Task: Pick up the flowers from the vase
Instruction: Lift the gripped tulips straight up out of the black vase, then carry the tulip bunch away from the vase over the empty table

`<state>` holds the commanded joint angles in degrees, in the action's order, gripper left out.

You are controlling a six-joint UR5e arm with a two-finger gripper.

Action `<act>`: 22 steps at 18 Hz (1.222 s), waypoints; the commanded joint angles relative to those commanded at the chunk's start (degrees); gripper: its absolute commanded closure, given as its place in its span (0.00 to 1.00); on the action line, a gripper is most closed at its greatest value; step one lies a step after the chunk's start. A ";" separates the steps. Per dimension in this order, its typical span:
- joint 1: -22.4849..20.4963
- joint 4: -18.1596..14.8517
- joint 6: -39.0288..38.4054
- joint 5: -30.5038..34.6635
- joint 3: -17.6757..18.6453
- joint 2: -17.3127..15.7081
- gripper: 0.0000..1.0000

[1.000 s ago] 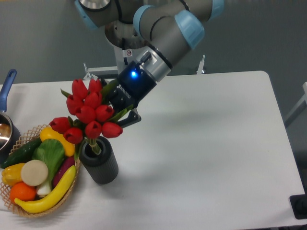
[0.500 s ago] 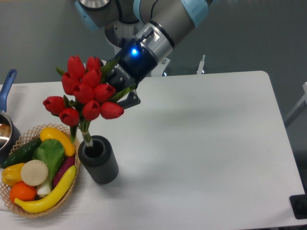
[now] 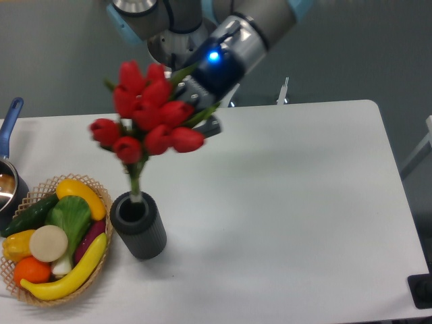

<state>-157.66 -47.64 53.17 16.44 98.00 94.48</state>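
Observation:
The flowers, a bunch of red tulip buds with green leaves, hang in the air above the vase. Their pale stem ends reach just to the vase's round mouth. The vase is dark grey, ribbed and upright on the white table. My gripper comes in from the upper right and is shut on the flowers among the leaves behind the buds. Its fingertips are mostly hidden by the buds; one dark finger shows at the bunch's right side.
A wicker basket of toy vegetables and fruit stands just left of the vase. A pot with a blue handle sits at the left edge. The arm's base is behind the table at the top.
The gripper has lifted the flowers up and to the right. The stems have risen from deep inside the vase to its mouth. The vase has stayed in place.

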 joint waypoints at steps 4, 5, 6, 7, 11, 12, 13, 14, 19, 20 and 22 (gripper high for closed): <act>-5.89 0.00 1.58 -1.14 -0.44 0.88 0.63; -7.30 0.09 2.63 -1.14 -0.53 1.49 0.63; -8.53 0.09 4.03 -1.32 -0.53 2.10 0.63; -9.41 0.09 5.35 -1.49 -0.62 3.07 0.62; -11.62 0.18 8.96 -1.50 -0.53 5.36 0.62; -11.62 0.18 9.84 -1.50 -0.53 6.41 0.62; -11.71 0.26 10.89 -1.50 -0.53 7.64 0.62; -11.71 0.18 12.21 -1.41 -0.62 8.87 0.62; -11.97 0.17 13.80 -1.06 -0.71 10.20 0.62; -11.97 0.18 13.71 -1.06 -0.70 10.11 0.62; -11.80 0.09 13.71 -1.06 -0.62 10.20 0.62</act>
<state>-169.45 -47.55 66.88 15.38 97.38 104.68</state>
